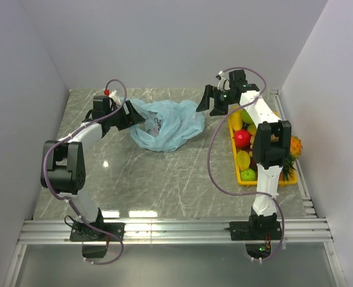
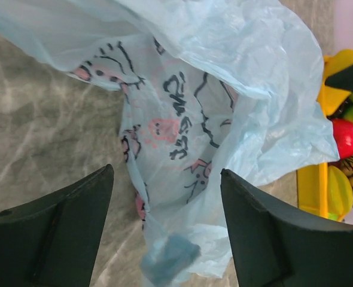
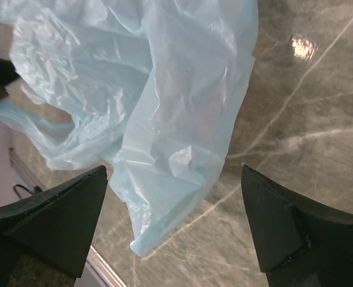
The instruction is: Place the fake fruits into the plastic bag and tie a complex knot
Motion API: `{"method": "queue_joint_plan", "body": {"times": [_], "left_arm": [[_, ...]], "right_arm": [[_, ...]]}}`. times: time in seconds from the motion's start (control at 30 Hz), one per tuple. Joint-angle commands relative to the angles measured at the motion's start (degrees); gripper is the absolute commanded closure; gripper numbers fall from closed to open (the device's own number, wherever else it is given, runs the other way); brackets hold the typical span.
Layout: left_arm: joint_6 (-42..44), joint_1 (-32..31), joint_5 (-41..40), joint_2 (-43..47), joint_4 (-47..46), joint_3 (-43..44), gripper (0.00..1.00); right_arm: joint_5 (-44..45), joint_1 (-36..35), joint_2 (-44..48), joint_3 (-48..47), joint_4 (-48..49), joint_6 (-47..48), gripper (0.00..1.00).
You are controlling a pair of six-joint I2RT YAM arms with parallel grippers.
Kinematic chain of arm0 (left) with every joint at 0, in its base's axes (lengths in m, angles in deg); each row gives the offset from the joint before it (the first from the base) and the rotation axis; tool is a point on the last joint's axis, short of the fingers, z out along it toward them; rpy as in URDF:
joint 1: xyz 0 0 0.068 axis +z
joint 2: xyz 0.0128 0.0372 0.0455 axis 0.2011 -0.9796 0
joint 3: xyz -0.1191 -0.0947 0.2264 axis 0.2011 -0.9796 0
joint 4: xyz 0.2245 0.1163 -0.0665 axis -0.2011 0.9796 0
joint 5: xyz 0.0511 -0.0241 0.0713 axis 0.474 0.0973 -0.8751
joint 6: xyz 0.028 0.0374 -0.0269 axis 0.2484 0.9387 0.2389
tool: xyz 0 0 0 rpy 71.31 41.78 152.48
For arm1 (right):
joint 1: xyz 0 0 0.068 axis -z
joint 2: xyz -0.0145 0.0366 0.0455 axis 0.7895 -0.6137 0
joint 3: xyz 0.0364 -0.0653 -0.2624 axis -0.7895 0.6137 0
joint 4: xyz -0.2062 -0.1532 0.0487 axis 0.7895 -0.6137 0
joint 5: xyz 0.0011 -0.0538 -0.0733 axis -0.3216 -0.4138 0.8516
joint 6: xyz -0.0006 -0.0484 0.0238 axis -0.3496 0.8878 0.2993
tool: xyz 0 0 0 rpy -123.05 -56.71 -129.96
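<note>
The bag point(image 1: 164, 125) lay crumpled and untied on the surface point(image 1: 134, 185), between my 2 arms. Every one of the fruits point(image 1: 243, 139) I could see sat in the yellow tray point(image 1: 237, 174) at the right, so I judged the filling not begun and the knot far off. My left tool point(image 1: 127, 117) stood apart around the bag's edge, not pinching it. My right tool point(image 1: 211, 103) hung wide and empty beside the bag's other side.

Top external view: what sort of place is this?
Probably a lab robot cell: left arm and right arm bolted to a metal rail, plain white walls boxing in the table, yellow tray of fake fruit.
</note>
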Motion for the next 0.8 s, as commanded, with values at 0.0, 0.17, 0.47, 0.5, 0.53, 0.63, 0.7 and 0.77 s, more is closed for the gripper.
{"method": "queue_joint_plan", "body": {"times": [0.0, 0.17, 0.47, 0.5, 0.53, 0.63, 0.7, 0.77], "left_arm": [[0.06, -0.51, 3.92, 1.19, -0.86, 0.10, 0.23], [0.58, -0.51, 4.45, 3.66, 1.85, -2.02, 0.11], [4.44, -1.48, 5.06, 4.36, 4.84, -3.25, 0.29], [5.06, -1.48, 5.85, 4.54, 5.46, -2.82, 0.38], [5.85, -1.48, 7.68, 4.97, 7.38, -2.46, 0.55], [12.25, -1.39, 12.25, 7.69, 14.30, -0.97, 0.93], [21.20, -1.31, 14.72, 12.33, 19.41, -0.79, 1.00], [35.55, -1.04, 17.01, 15.95, 30.47, -1.05, 1.00]], "right_arm": [[-4.71, 1.73, 0.33, -3.94, 1.58, -3.89, 0.00], [-1.65, -0.03, -3.97, -8.08, -2.37, -1.88, 0.00], [1.09, -1.00, -9.16, -6.95, -1.50, -0.11, 0.00], [0.56, -1.00, -9.16, -6.50, -0.80, -0.55, 0.01], [-0.14, -1.00, -9.42, -6.24, -0.53, -0.73, 0.02], [-1.81, -1.08, -9.87, -6.41, -0.44, -0.90, 0.40], [-1.21, -0.91, -9.95, -7.11, -0.70, -0.21, 0.73], [0.81, -0.56, -10.13, -8.77, -1.32, 0.50, 1.00]]}}
